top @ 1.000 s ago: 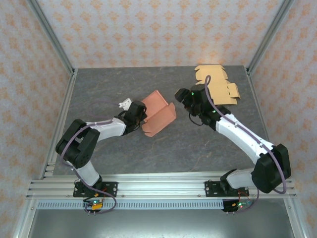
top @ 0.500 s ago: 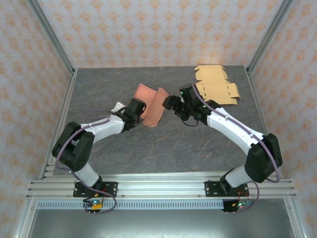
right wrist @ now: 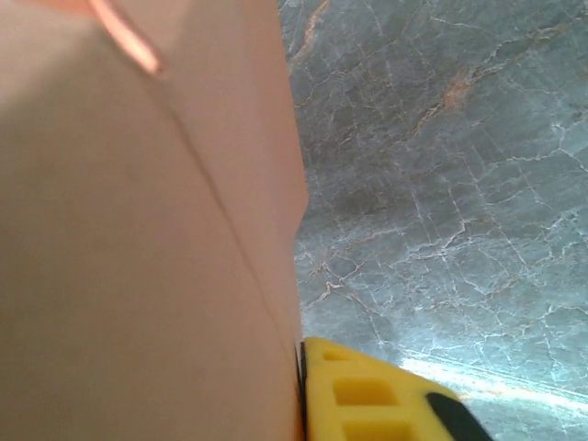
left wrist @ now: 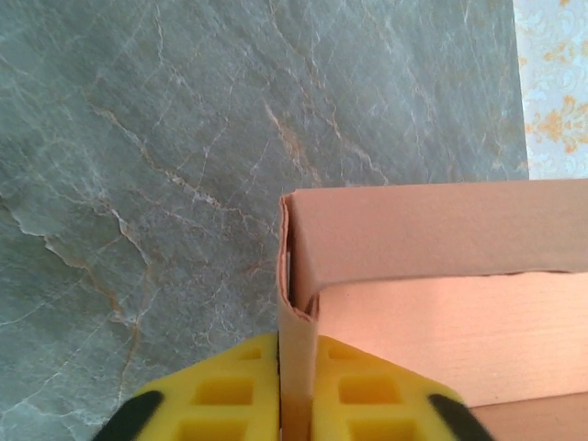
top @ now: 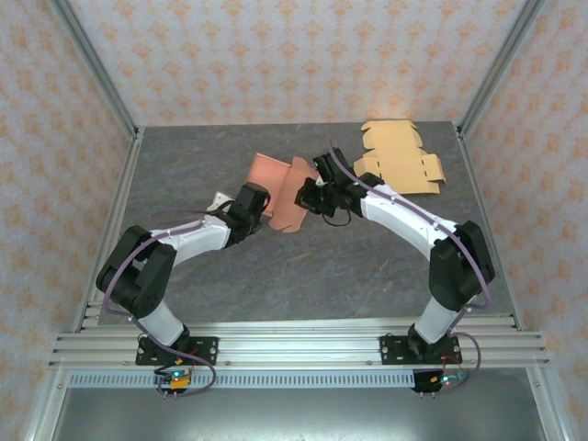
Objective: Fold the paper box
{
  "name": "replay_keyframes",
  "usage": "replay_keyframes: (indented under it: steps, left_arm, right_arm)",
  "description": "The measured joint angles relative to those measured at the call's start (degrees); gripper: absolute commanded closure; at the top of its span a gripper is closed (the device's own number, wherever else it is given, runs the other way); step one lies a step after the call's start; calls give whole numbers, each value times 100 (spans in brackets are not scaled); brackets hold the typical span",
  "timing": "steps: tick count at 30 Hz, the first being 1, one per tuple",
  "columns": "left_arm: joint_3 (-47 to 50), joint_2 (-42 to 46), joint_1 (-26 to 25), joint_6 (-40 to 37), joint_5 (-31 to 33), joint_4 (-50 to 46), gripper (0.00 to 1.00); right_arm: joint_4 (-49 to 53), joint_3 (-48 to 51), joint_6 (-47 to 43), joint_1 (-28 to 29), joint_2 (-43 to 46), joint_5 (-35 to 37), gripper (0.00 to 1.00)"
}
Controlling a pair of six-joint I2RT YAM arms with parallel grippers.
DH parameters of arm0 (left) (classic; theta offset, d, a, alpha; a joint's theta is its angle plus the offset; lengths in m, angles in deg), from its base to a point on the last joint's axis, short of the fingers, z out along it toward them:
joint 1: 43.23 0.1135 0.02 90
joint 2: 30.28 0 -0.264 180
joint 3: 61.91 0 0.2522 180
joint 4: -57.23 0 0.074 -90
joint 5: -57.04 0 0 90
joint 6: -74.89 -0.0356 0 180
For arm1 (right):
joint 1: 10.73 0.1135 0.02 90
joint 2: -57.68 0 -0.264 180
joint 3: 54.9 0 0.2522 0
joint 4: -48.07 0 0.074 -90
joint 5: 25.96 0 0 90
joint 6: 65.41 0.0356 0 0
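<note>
At mid surface (top: 322, 266), my right claw (top: 304, 195) has just snapped shut on the right flap of the half-raised box (top: 278, 186), while my left claw (top: 263, 210) pinches its left wall, so I judge both sides held for folding.

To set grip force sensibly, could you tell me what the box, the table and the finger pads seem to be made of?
Box: thin matte pink card, by its creased folds and slim edge. Table: grey veined stone look, possibly a printed laminate. Pads: yellow, likely soft rubber or foam, moulded with square pockets.
</note>
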Motion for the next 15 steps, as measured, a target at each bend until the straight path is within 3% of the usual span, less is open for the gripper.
replay_keyframes:
  steps: [1, 2, 6, 9, 15]
  left_arm:
    - [111, 7, 7, -20, -83, 238, 8]
    - [269, 26, 11, -44, -205, 542, 0]
    - [1075, 352, 96, -258, -761, 1873, 0]
    - [1915, 1097, 190, -522, -1099, 2608, 0]
    - [1733, 3045, 431, -2518, -1440, 1464, 0]
  right_arm:
    - [125, -87, -118, 4, -24, 76, 98]
    - [267, -203, -291, 4, -57, 153, 98]
    - [704, -610, -1165, -116, -109, 238, 99]
    - [1075, -824, -2100, -343, -107, 201, 97]
    - [1703, -752, -4210, -723, 120, 343, 94]
